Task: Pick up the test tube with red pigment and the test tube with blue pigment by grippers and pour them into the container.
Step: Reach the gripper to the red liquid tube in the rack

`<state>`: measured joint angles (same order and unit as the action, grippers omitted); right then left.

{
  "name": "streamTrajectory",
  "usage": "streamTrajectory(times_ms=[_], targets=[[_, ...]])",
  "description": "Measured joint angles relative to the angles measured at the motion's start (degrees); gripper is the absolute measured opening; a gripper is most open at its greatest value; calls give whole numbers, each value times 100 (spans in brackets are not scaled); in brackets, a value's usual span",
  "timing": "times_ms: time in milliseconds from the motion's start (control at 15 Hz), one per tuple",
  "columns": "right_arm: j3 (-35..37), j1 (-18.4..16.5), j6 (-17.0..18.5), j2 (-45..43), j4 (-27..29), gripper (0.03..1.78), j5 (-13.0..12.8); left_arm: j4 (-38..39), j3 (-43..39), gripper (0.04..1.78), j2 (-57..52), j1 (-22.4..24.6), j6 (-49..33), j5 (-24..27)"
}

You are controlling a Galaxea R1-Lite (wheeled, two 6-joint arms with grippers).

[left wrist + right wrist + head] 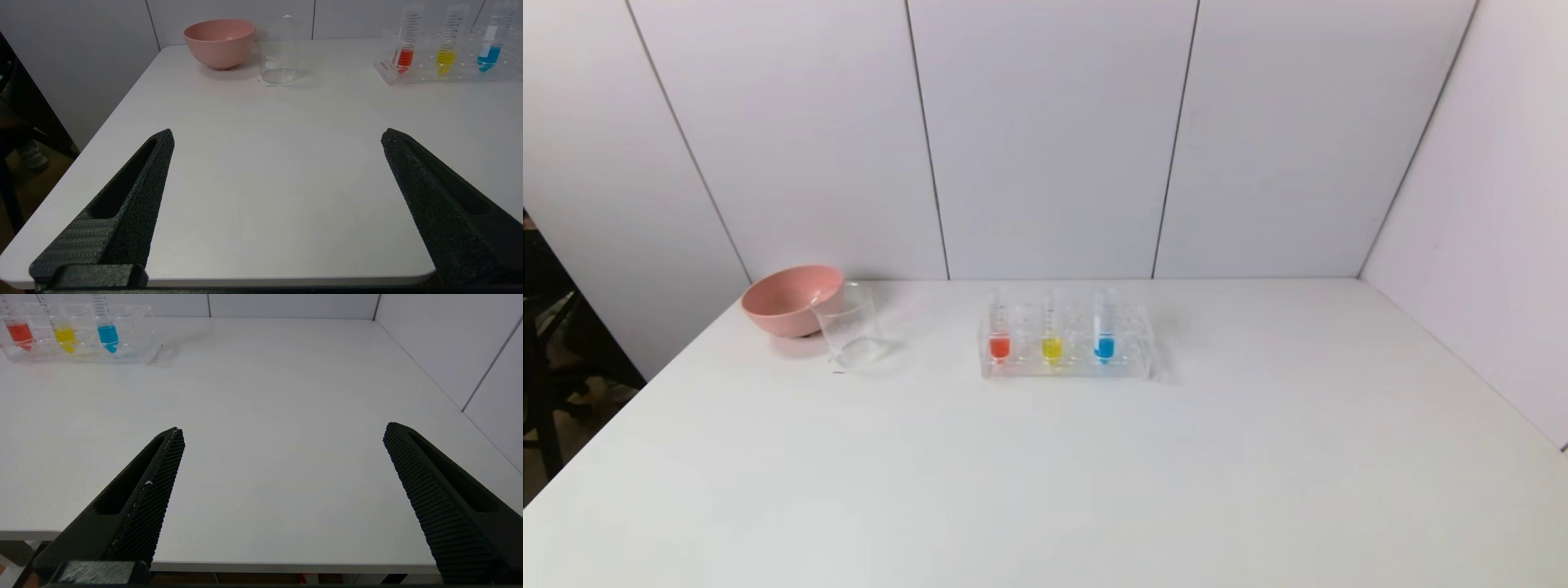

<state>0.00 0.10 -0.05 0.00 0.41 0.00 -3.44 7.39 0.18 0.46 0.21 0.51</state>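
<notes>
Two grippers, my left gripper (278, 136) and right gripper (284, 430), wait spread wide and empty at the worktop's (1045, 474) near edge. The test tube with red pigment (999, 331) and test tube with blue pigment (1104, 331) stand upright in the rack (1066, 369), the container (851, 328) to their left beside the pink bowl (788, 298).

Bright even light, soft faint shadows beside the glassware — head view slightly hazy

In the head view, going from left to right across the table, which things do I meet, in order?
pink bowl → glass beaker → test tube with red pigment → yellow-liquid tube → test tube with blue pigment. The three tubes stand in one clear rack.
</notes>
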Motion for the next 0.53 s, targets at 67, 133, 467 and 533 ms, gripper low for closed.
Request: streamTrajectory(times_ms=[67, 133, 467, 533], targets=[[0, -2, 2, 0, 0, 177, 0, -185, 245, 177, 12, 0, 6, 43], [0, -2, 2, 0, 0, 177, 0, -339, 532, 177, 52, -2, 12, 105], [0, -2, 2, 0, 0, 177, 0, -479, 1636, 177, 879, -5, 48, 185], [0, -2, 2, 0, 2, 177, 0, -430, 1824, 177, 1111, -5, 52, 218]])
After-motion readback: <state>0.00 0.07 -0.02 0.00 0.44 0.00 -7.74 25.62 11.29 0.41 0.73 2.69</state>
